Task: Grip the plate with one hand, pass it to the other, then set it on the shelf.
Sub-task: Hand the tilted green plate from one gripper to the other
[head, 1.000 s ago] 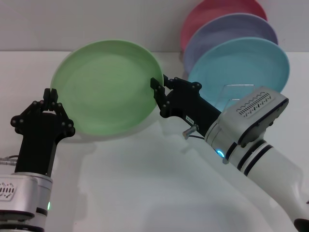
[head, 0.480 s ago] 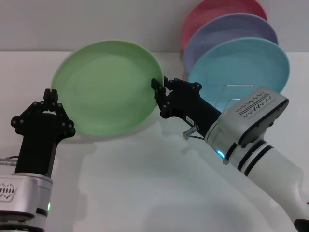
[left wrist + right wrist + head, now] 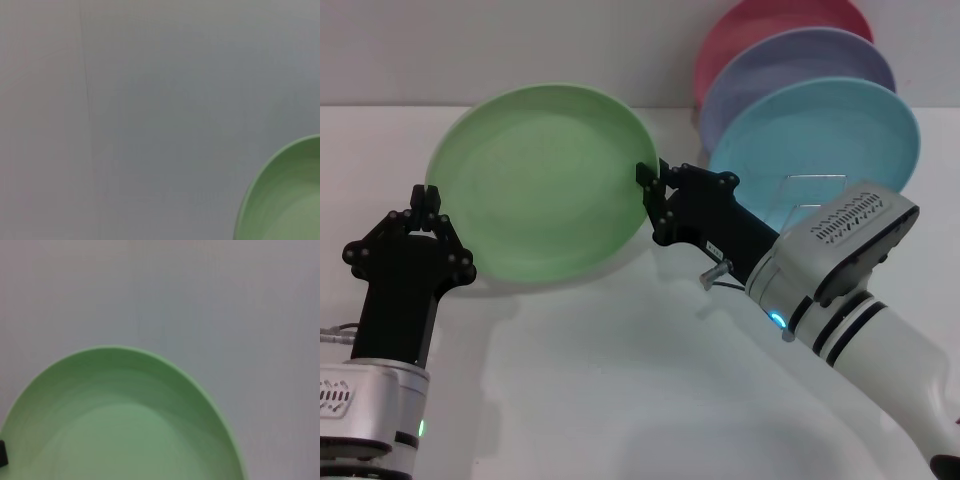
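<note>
The light-green plate (image 3: 542,178) hangs tilted above the white table, its face toward me. My right gripper (image 3: 650,192), on the bulky white arm, is shut on the plate's right rim. My left gripper (image 3: 425,197), on the silver-white arm, is shut on the plate's left rim. The plate fills the lower half of the right wrist view (image 3: 125,425), and only its edge (image 3: 287,200) shows in the left wrist view. The wire shelf (image 3: 815,185) stands at the back right, behind my right arm.
A light-blue plate (image 3: 840,130), a lavender plate (image 3: 800,62) and a pink plate (image 3: 770,22) stand upright in the shelf, one behind the other. A grey wall rises behind the table (image 3: 620,380).
My right gripper has closed a little further. The left arm has stayed put.
</note>
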Available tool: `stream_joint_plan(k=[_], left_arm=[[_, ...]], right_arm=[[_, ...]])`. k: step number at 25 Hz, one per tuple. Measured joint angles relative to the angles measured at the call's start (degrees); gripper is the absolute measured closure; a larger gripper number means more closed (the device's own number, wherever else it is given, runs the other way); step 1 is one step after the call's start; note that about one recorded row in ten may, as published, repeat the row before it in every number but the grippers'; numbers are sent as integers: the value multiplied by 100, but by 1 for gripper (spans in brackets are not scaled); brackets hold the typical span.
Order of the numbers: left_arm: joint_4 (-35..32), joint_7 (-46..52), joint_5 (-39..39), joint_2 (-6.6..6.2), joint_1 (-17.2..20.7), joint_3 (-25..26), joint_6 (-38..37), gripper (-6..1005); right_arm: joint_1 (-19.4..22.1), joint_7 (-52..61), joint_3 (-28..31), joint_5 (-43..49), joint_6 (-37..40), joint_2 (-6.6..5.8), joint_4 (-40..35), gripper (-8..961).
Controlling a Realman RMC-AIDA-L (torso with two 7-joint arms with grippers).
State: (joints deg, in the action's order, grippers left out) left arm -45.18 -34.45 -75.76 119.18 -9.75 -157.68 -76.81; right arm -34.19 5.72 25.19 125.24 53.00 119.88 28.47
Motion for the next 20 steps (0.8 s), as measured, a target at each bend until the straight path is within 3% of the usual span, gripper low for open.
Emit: stream_joint_plan(k=[20], left_arm=[[0, 0, 0, 0, -15, 0, 0, 851]], right_arm=[[5, 0, 12, 0, 0, 0, 10, 867]])
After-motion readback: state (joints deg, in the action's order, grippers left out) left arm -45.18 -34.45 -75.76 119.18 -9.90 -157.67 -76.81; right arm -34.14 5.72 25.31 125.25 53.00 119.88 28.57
